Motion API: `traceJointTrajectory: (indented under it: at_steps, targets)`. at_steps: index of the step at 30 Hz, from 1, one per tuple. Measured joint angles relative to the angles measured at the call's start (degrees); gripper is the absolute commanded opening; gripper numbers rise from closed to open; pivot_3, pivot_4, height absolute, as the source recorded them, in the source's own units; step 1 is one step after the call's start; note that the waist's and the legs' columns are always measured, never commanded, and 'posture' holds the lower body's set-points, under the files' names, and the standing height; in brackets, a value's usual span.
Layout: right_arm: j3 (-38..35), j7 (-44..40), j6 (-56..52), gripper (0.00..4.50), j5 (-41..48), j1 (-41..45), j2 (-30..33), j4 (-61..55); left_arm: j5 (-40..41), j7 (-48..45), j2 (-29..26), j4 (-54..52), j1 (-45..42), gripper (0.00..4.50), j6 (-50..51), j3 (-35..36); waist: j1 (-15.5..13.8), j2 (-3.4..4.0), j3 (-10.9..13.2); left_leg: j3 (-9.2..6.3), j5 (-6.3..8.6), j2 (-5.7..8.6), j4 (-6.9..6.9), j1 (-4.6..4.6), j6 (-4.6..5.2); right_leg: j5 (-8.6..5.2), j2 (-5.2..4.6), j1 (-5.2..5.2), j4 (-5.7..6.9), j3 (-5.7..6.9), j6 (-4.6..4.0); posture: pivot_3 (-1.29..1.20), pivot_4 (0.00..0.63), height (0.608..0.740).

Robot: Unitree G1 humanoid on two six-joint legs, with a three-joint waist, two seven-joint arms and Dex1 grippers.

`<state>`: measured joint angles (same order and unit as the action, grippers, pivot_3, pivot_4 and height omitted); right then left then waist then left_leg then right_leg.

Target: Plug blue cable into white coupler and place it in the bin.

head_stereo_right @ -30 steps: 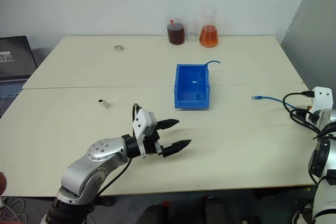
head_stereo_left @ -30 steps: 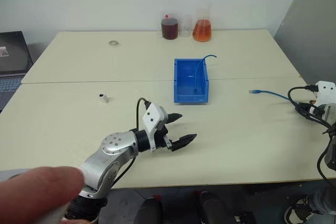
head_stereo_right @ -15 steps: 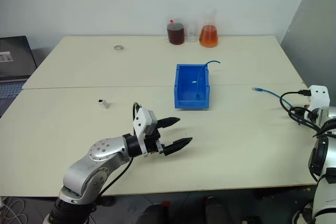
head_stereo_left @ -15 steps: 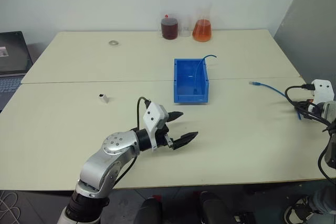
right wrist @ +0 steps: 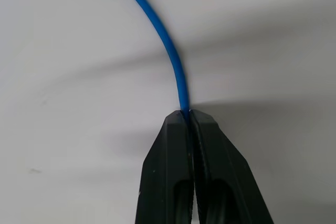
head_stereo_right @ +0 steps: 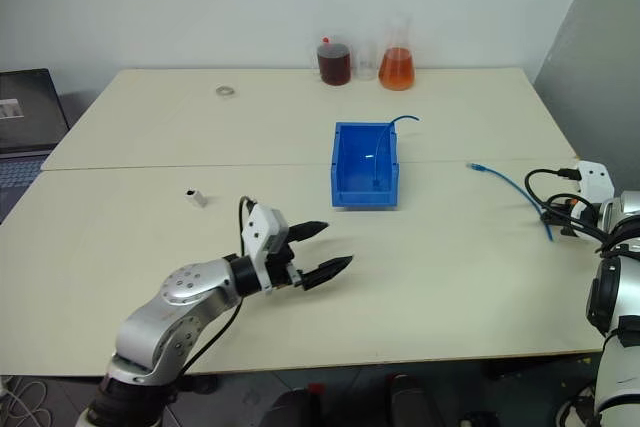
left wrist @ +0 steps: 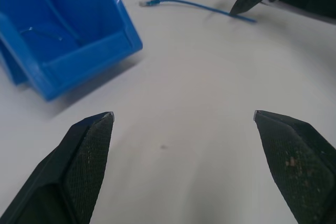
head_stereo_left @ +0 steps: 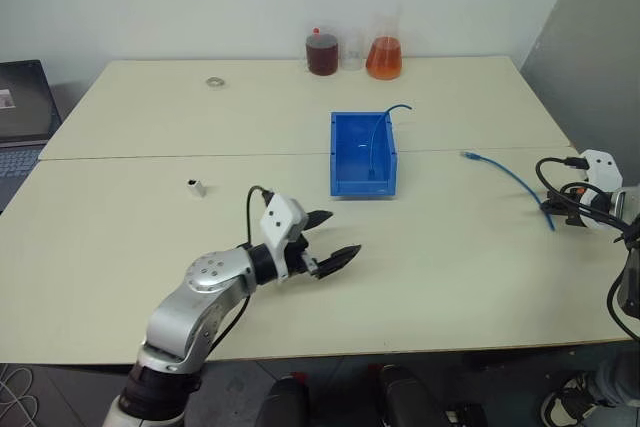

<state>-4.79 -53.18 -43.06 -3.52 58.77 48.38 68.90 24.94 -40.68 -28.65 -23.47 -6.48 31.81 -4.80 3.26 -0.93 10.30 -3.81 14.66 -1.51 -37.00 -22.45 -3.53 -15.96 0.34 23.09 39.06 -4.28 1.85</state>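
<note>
The long thin light-blue cable [head_stereo_left: 508, 177] with its small clear plug [head_stereo_left: 467, 155] lies on the pale surface [head_stereo_left: 450, 247] right of the bright-blue rectangular plastic bin [head_stereo_left: 364, 154]; it looks light and limp, so gripping nearer the plug should steady insertion. The right tool [right wrist: 190, 115] is clamped on the cable well back from the plug. The left tool [head_stereo_left: 327, 239] hovers spread wide, empty, apart from the tiny white boxy coupler [head_stereo_left: 197, 186].

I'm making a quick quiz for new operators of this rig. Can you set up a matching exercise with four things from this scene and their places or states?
Things:
1. left gripper
2. right gripper
3. white coupler
4. bin

States:
A. lies alone on the table, left of the bin
B. open, holding nothing
C. holds a short blue cable that sticks out over its rim
D. shut on the blue cable

Pairs: 1-B, 2-D, 3-A, 4-C
</note>
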Motion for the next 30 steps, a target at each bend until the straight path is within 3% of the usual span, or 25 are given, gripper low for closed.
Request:
traceJointTrajectory:
  at_steps: [4,7,9,14,21,28,30]
  targets:
    - [6.00,-14.55,2.54,0.08,0.65,-20.97,8.03,-26.02,0.36,-1.50,-3.57,-2.52,7.36,4.50,-0.09,2.29,-1.76,0.02,-0.10,-0.36,0.03,-0.01,-0.01,-0.12,0.00,-0.04,-0.03,-0.04,-0.06,0.33,-0.03,0.00,0.150,0.740]
    - [6.15,-18.35,8.65,0.08,1.46,-34.55,13.08,-41.55,1.21,-2.23,-4.89,-3.64,9.78,4.50,-0.15,4.15,-2.50,-0.08,-0.20,-0.51,0.03,-0.03,-0.04,0.05,0.00,-0.08,-0.01,-0.36,-0.10,0.48,-0.06,0.00,0.150,0.740]
    - [6.10,-18.45,12.01,0.08,1.61,-38.21,13.74,-46.11,1.59,-2.47,-5.12,-4.29,10.36,4.50,-0.18,4.97,-2.30,-0.20,-0.17,-0.49,0.04,-0.05,-0.01,0.74,0.00,-0.24,0.01,-1.01,-0.19,0.47,0.08,0.00,0.150,0.740]
    - [6.65,-17.91,16.52,0.08,2.55,-39.38,10.00,-51.46,1.78,-2.53,-5.91,-7.40,14.70,4.50,-0.92,5.89,-0.61,-0.59,-0.09,-0.36,0.08,-0.27,0.10,1.65,-0.03,-0.62,0.22,-1.72,-0.10,0.24,-0.05,0.00,0.150,0.740]
    - [10.19,-15.96,15.69,0.08,2.60,-35.85,-0.56,-59.62,1.37,-0.44,-5.77,-10.76,24.28,4.50,-2.20,8.76,1.94,-0.77,-0.13,-0.29,0.18,-0.94,0.16,1.70,-0.17,-0.58,0.64,-1.71,-0.01,0.16,-0.17,0.00,0.150,0.740]
    - [17.44,-12.83,12.04,0.08,2.60,-28.71,-13.11,-62.16,-0.65,5.24,-1.68,-13.09,32.87,4.50,-6.09,11.95,1.60,-0.71,-0.09,-0.33,0.21,-1.11,0.15,1.73,-0.22,-0.57,1.04,-1.49,0.02,0.16,-0.38,0.00,0.150,0.740]
    - [18.03,-12.73,11.75,0.08,2.64,-28.44,-13.73,-62.48,-0.95,6.07,-1.26,-13.11,33.16,4.50,-6.33,12.06,1.39,-0.67,-0.07,-0.30,0.21,-1.05,0.15,1.68,-0.23,-0.57,1.02,-1.44,0.01,0.16,-0.38,0.00,0.150,0.740]
